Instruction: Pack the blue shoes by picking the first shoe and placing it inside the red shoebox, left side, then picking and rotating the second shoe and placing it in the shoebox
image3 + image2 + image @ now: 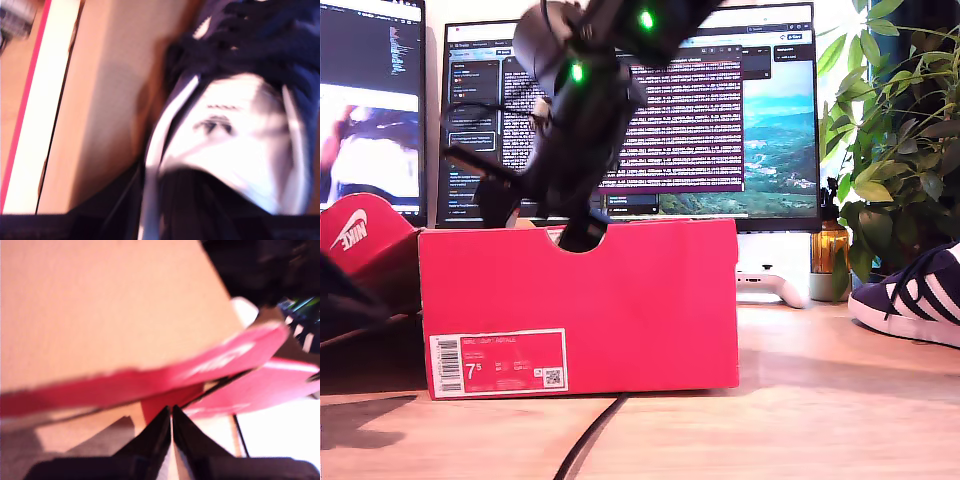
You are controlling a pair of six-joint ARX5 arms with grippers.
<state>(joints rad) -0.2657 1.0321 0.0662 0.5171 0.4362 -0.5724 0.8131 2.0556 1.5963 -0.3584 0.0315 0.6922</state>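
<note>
My second gripper (152,210) seems to pinch one shoe (240,125) by its collar, inside the box (620,300). The other shoe (915,295) lies well apart from the box. Likely light, soft suede, stiff sole: take the collar. My first gripper (171,422), fingers pressed together and empty, hangs near the box's lid (100,305).

Exterior view low, facing the red shoebox (650,300) front, wrist views close on that box
</note>
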